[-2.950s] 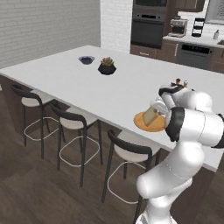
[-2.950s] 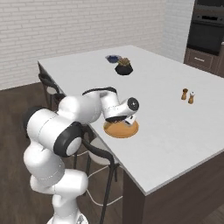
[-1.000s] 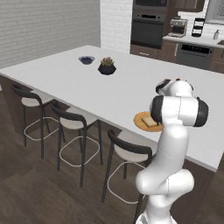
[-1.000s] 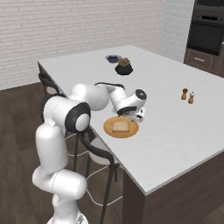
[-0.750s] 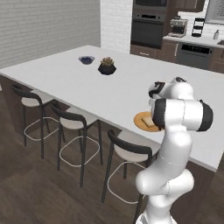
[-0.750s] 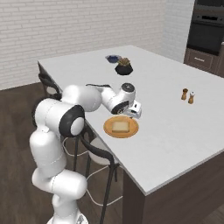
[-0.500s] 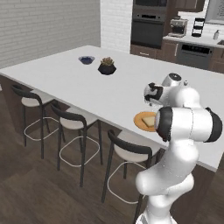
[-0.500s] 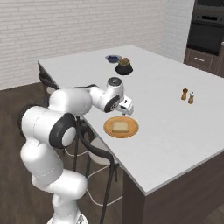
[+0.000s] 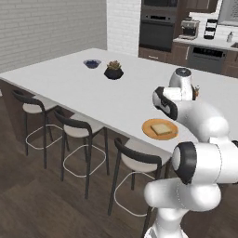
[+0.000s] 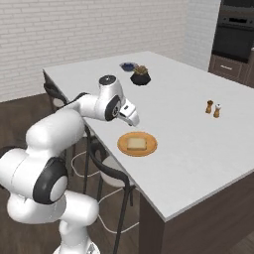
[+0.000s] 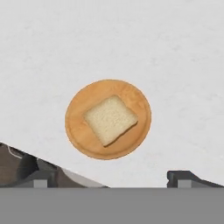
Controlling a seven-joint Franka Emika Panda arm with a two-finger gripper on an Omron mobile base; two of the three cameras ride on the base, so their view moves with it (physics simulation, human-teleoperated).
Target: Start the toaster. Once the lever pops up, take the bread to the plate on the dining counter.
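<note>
Dining counter (image 9: pixel 69 83): long white island top w/ dark stools (image 9: pixel 74 135) along its near side. Plate (image 10: pixel 137 144): orange-brown, round, lies near counter's stool-side edge. Bread (image 11: pixel 110 119): tan slice, flat on plate, roughly centred, touching nothing else. Gripper (image 10: pixel 133 119): hangs above plate, clear of bread, jaws wide apart & empty. Dark pot w/ plant (image 9: pixel 113 71) and small blue bowl (image 9: pixel 92 63): far end of counter. Salt & pepper shakers (image 10: pixel 213 108): well apart from plate.

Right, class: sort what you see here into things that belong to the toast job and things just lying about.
Part of the job: bread, plate, dining counter, open hand.

Just lying about: blue bowl, potted plant, salt and pepper shakers, stools.
</note>
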